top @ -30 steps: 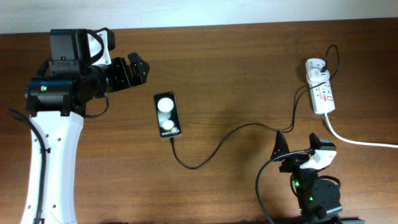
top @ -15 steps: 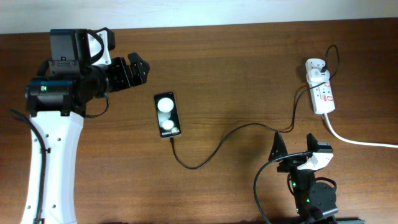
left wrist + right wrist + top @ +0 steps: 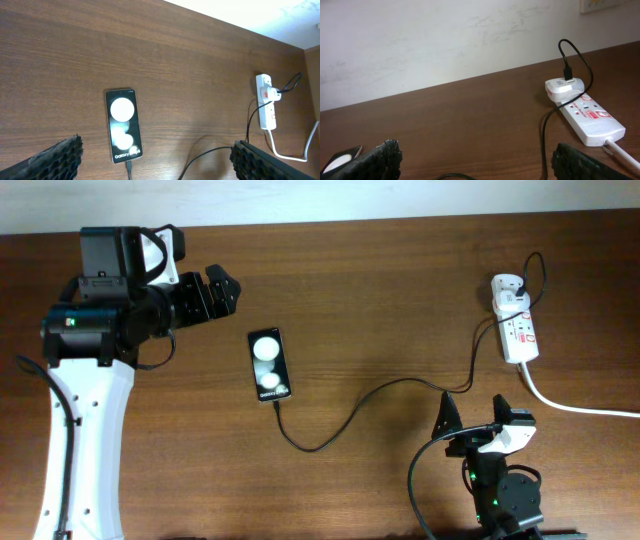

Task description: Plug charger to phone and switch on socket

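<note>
The black phone [image 3: 269, 365] lies flat mid-table, with two bright reflections; it also shows in the left wrist view [image 3: 123, 125]. The thin black charger cable [image 3: 350, 415] has its plug tip in the phone's near end and runs right to the white adapter [image 3: 507, 286] on the white socket strip [image 3: 520, 330]. In the right wrist view the socket [image 3: 587, 117] lies at the right. My left gripper [image 3: 215, 292] is open and empty, left of the phone. My right gripper [image 3: 478, 420] is open and empty at the near edge, below the socket.
The socket's thick white cord [image 3: 575, 405] runs off to the right edge. A pale wall [image 3: 445, 35] stands behind the table's far edge. The left arm's white body [image 3: 85, 440] covers the table's left side.
The right gripper has stayed almost still since the earliest frame. The left arm, phone and cable have not moved.
</note>
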Robot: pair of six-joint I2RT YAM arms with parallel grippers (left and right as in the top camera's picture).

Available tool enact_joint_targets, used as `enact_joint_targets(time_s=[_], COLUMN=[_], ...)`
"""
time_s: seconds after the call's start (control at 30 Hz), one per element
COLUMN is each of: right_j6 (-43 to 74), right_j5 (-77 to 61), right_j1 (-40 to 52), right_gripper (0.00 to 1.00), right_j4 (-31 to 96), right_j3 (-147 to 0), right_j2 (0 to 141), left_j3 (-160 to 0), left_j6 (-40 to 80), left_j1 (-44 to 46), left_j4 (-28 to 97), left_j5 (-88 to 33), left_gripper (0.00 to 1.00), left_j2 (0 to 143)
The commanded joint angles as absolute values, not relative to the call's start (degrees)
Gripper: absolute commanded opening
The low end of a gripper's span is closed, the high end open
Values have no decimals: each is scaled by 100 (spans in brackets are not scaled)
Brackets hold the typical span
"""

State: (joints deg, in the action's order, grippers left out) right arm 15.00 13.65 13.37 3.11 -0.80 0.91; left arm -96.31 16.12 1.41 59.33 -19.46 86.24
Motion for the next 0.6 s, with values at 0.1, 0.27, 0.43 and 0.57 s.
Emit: enact_joint_targets(time_s=[0.1, 0.27, 0.43, 0.57], right_j6=[1531, 1531, 1531, 1531], right_j5=[1315, 1315, 1315, 1315], right_j1=[1306, 1306, 1306, 1306], right_gripper=[99, 99, 99, 99], right_j4=[342, 342, 342, 342], right_j3=[-32, -32, -32, -32], right_j2=[19, 19, 19, 19], left_j3=[-9668, -9668, -9657, -9614], left_j6=[1647, 1647, 1647, 1647], left_j1=[110, 95, 97, 102], left_j4=[5929, 5927, 5929, 5927], left_j5=[-1946, -1946, -1946, -1704], left_gripper=[99, 99, 99, 99], left_j2=[8591, 8591, 8335, 7918])
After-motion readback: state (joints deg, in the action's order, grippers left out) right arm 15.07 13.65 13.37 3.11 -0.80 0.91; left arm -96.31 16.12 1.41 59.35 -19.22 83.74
